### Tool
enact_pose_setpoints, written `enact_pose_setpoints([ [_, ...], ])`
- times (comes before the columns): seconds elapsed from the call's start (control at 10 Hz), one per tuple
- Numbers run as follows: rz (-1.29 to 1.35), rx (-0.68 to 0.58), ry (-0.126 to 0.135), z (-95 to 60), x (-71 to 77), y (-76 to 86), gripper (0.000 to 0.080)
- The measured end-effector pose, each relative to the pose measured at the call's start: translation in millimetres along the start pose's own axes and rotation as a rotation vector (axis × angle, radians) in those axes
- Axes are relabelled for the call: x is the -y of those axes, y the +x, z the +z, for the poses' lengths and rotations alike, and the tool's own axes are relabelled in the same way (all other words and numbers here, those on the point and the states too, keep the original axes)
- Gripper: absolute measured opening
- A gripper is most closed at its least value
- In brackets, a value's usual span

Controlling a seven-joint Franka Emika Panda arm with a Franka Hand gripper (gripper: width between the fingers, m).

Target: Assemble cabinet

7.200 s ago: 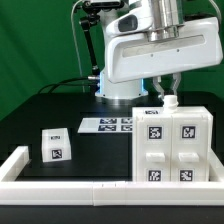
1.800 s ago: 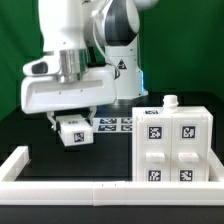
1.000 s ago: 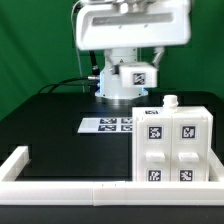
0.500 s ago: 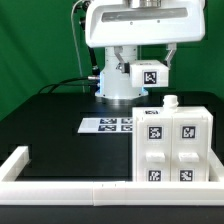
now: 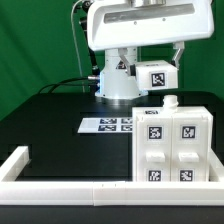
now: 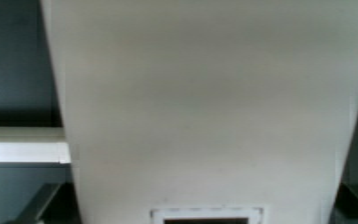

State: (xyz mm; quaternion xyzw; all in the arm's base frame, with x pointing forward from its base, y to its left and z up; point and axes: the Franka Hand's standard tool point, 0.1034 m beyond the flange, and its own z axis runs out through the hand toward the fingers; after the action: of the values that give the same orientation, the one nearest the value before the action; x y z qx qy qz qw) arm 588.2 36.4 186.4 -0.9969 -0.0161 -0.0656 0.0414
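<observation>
The large white cabinet body (image 5: 172, 148) stands at the exterior view's right on the black table, with four marker tags on its front and a small knob on top. My gripper (image 5: 158, 68) is shut on a small white block (image 5: 157, 77) with a marker tag and holds it in the air above and a little to the left of the body's top. In the wrist view the block (image 6: 202, 110) fills most of the picture, with a tag edge low on it; my fingers show beside it at the lower corners.
The marker board (image 5: 107, 124) lies flat on the table in front of the arm's base. A long low white rail (image 5: 70, 189) runs along the front edge, with a side piece running back at the exterior view's left (image 5: 16, 160).
The gripper went from the cabinet body to the small block at the left, took hold of it and lifted it. Over the last second it carries the block rightward toward the body's top.
</observation>
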Motion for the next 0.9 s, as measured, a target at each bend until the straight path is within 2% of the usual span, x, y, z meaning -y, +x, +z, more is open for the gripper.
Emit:
enact_pose_setpoints([
  [0.2,-0.043,-0.012,0.004,0.4,6.8,9.8,0.0560],
  [0.3,-0.073,-0.021,-0.007,1.2,10.8,9.2,0.0560],
  [0.6,-0.076,-0.021,-0.006,3.5,11.7,8.6,0.0560],
  [0.9,-0.108,-0.028,0.000,15.7,14.5,18.2,0.0560],
])
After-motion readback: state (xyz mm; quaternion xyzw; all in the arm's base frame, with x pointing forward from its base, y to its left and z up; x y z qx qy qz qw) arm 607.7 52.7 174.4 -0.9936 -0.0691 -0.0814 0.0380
